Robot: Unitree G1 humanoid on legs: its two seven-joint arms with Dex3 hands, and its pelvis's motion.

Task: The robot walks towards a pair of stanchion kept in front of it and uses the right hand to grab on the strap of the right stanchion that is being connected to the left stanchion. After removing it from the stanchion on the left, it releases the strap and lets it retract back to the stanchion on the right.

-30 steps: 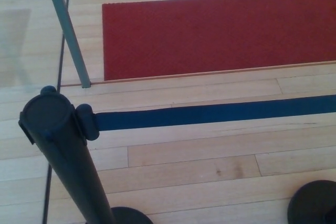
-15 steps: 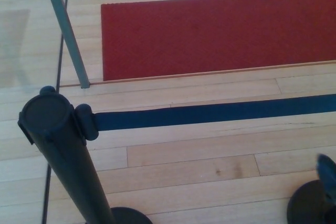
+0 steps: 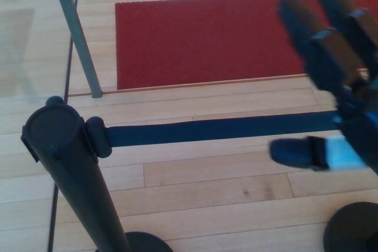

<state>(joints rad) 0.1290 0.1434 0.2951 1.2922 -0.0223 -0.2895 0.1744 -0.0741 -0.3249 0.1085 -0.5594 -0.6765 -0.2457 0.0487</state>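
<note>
Above the strap (image 3: 224, 128), right hand (image 3: 339, 81) spread wide, thumb below, strap clipped to left stanchion (image 3: 59, 140)

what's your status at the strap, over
Right hand open above the strap, not gripping. Left hand not in view. Strap clipped to left stanchion. Nothing in the way.

Bright, soft daylight; the robot hand (image 3: 333, 81) looks motion-blurred, perhaps unfocused.

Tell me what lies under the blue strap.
Under the strap lies bare wooden floor. Its right stretch is covered by the open right hand, so nothing shows there.
</note>
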